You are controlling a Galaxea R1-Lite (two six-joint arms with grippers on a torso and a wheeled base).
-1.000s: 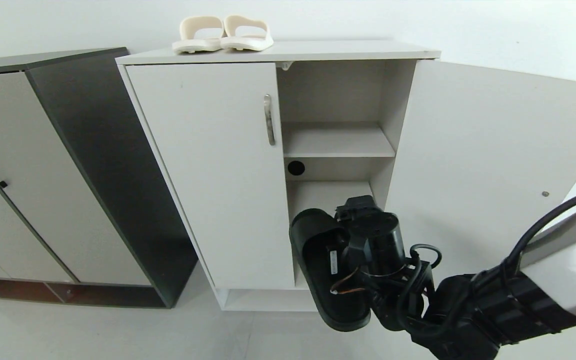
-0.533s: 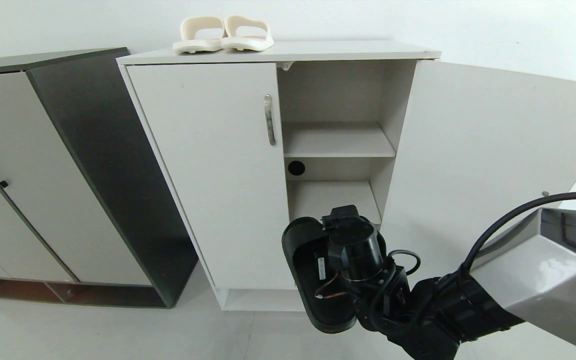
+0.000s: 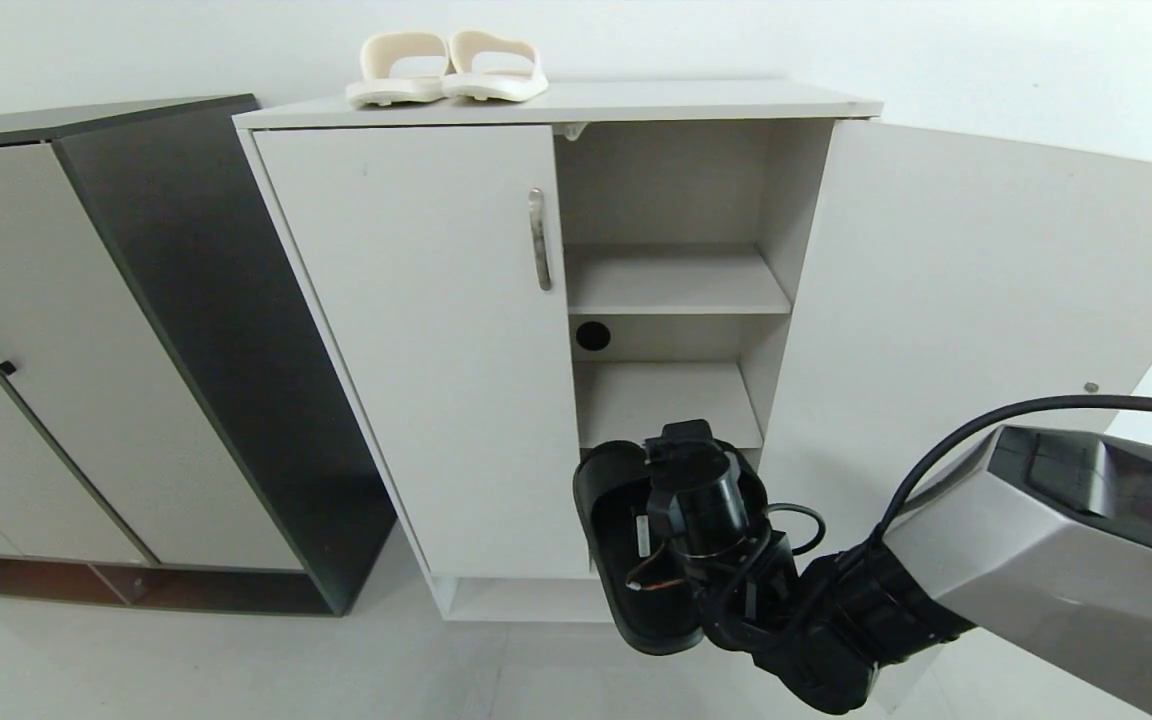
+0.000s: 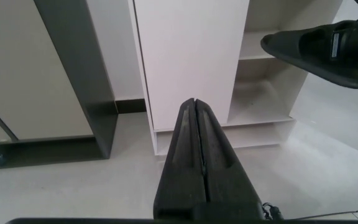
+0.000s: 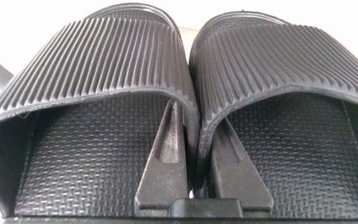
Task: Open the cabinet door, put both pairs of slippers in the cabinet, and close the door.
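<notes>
A pair of black slippers [image 3: 616,540] hangs side by side, soles facing left, in front of the white cabinet's [image 3: 416,330] lower compartment. My right gripper [image 5: 196,115] is shut on them, its fingers [image 5: 169,149] pinching the two inner edges under the ribbed straps [image 5: 123,68]. A cream pair of slippers [image 3: 446,68] lies on the cabinet top at its left. The right door [image 3: 976,300] stands wide open; the left door with its metal handle [image 3: 536,240] is closed. My left gripper [image 4: 195,102] is shut and holds nothing, low before the cabinet base, with the black slippers [image 4: 319,53] off to its side.
Two bare shelves [image 3: 676,280] [image 3: 671,400] show inside the open half, with a round hole [image 3: 592,336] in the back panel. A grey and dark cabinet [image 3: 136,350] stands close on the left. Light floor [image 3: 236,660] lies in front.
My right arm has carried the black slippers slightly left and lower, farther from the head camera toward the cabinet's lower opening. Cabinet, doors and cream slippers have not moved.
</notes>
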